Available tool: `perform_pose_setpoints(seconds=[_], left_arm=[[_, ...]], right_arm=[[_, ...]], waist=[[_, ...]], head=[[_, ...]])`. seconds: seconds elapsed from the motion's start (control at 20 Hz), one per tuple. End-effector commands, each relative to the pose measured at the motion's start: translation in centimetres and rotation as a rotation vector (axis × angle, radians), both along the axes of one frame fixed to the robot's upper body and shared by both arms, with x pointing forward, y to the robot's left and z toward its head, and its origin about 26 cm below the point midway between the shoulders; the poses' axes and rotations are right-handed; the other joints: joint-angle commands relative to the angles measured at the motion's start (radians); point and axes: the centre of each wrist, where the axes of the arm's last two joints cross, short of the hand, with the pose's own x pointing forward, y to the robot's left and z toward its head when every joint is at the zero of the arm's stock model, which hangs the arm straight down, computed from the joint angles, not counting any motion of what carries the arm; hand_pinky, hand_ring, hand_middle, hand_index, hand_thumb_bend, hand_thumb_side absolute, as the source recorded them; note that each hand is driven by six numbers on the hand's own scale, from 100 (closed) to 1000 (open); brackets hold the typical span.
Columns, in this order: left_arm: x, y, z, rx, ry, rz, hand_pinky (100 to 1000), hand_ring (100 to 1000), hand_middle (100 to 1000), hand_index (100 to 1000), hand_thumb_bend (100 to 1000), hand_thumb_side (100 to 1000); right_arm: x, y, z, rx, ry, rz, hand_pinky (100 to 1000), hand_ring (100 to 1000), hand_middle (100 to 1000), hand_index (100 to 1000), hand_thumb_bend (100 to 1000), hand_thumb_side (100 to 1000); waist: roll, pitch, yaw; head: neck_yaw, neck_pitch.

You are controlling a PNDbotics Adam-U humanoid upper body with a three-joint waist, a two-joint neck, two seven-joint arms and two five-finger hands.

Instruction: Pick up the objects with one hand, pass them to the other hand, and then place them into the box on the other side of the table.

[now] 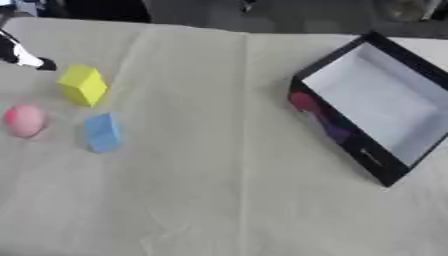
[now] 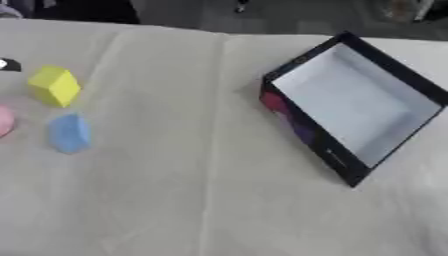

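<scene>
Three objects lie at the table's left: a yellow block (image 1: pixel 83 85), a pink egg-shaped object (image 1: pixel 24 120) and a blue block (image 1: pixel 102 132). A black box (image 1: pixel 343 136) with a white inside stands at the right, tilted, and nothing shows in it. At the left edge, just above and left of the yellow block, a small black and white part of my left hand (image 1: pixel 26 57) pokes in, touching none of the objects. Most of that hand is out of the picture. My right hand shows in neither view.
A pale cloth (image 1: pixel 219 190) with fold lines covers the table. Its far edge runs along the top of the view, with dark floor and unclear shapes beyond it.
</scene>
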Motion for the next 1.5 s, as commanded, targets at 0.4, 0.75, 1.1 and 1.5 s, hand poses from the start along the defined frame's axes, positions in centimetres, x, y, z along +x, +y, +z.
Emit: perform_pose_setpoints(seconds=[0.4, 0.75, 1.1, 1.5], left_arm=[[0.6, -0.1, 1.2, 0.236, 0.09, -0.029, 1000, 877, 800, 803, 742, 115], [0.7, -0.1, 1.2, 0.329, 0.147, 0.011, 997, 874, 810, 827, 803, 236], [0.7, 0.0, 1.0, 0.387, 0.188, 0.057, 978, 884, 827, 862, 893, 386], [1.0, 0.1, 0.3, 0.435, 0.192, 0.116, 976, 887, 824, 840, 863, 299]], right_arm=[[0.2, 0.2, 1.1, -0.046, -0.007, 0.021, 734, 931, 891, 996, 100, 528], [0.3, 0.4, 0.9, -0.045, 0.005, 0.026, 734, 928, 887, 994, 100, 534], [0.4, 0.6, 0.9, -0.045, 0.015, 0.033, 734, 926, 882, 991, 100, 533], [0.6, 0.9, 0.7, -0.039, 0.024, 0.045, 733, 924, 880, 990, 100, 546]], waist=[[-0.009, 0.008, -0.015], [-0.009, 0.019, -0.022], [-0.009, 0.026, -0.027], [-0.009, 0.032, -0.035]], head=[[-0.021, -0.015], [-0.04, -0.013], [-0.04, -0.015], [-0.027, -0.029]])
